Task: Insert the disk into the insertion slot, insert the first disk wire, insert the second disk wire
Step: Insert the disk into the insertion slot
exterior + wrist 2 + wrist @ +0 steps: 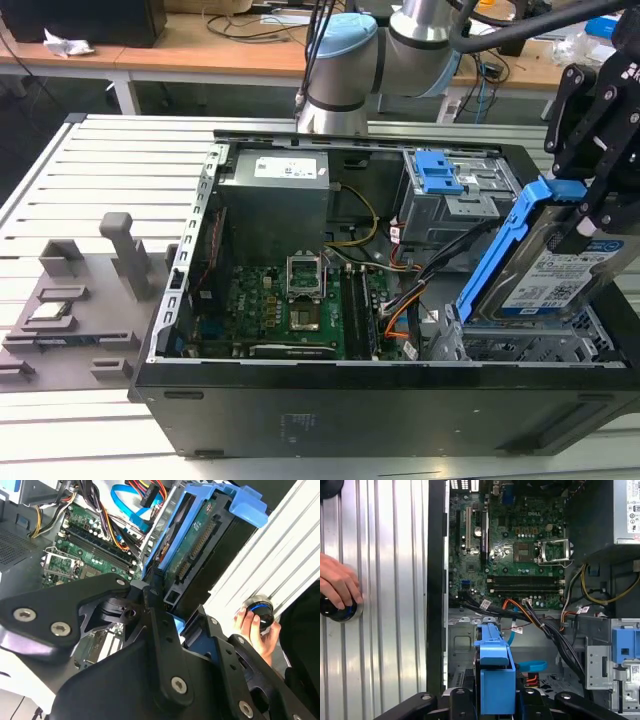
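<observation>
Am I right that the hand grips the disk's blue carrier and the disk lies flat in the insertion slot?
Not quite: the hand grips the blue carrier, but the exterior view shows the disk steeply tilted, lower end at the insertion slot, not flat.

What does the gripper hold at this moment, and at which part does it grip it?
The gripper holds the disk, tilted over the drive cage, by the upper end of its blue frame.

Exterior view: a ribbed metal table lies pale and evenly lit; behind it stand wooden desks on white legs, carrying loose cables; the floor beneath is dark.
</observation>
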### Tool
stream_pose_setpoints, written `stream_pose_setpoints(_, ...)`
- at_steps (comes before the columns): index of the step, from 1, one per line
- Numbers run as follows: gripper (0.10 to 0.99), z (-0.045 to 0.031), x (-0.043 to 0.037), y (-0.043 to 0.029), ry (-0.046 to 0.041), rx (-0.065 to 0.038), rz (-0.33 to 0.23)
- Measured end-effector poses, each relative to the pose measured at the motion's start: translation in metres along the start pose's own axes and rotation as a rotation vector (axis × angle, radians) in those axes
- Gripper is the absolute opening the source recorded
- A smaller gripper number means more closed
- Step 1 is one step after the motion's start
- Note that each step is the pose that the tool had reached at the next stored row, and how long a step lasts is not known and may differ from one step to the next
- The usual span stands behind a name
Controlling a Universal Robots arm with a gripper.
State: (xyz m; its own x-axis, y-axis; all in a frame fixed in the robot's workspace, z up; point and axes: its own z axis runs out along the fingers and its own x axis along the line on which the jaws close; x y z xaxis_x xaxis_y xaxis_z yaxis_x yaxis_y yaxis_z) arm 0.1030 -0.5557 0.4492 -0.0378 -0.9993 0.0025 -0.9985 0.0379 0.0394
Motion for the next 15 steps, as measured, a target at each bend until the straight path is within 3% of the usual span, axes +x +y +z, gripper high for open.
stream_pose_setpoints(7, 0.365, 0.0078, -0.0014, -0.0019, 0.0003, 0.0, 0.0)
stream_pose_setpoints(11, 0.365, 0.0188, -0.0015, -0.0024, -0.0001, 0.0, 0.0)
stream_pose_setpoints(15, 0.365, 0.0241, -0.0014, -0.0026, 0.0001, 0.0, 0.0)
